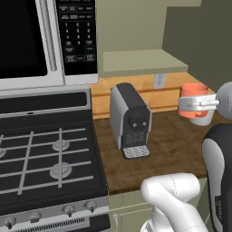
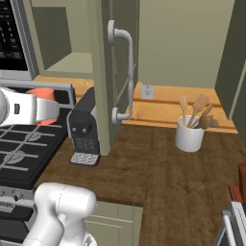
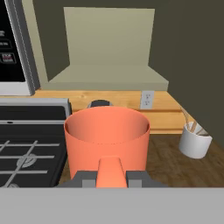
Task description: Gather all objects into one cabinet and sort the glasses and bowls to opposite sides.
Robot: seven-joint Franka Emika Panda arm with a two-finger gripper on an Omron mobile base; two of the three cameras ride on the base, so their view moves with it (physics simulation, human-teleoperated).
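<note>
One orange-red mug (image 3: 107,138) is held by its handle in the end effector (image 3: 111,177), raised above the wooden bench (image 1: 172,149). It is carried upright, in front of the coffee machine (image 1: 130,118).

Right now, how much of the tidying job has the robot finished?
Not much looks finished. The cabinet shelf stands open, with no cups on the part in view. In hand: the gripper holds the orange-red mug upright above the counter, facing that shelf. Left: setting it inside, then gathering the other cups and the bowl.
</note>
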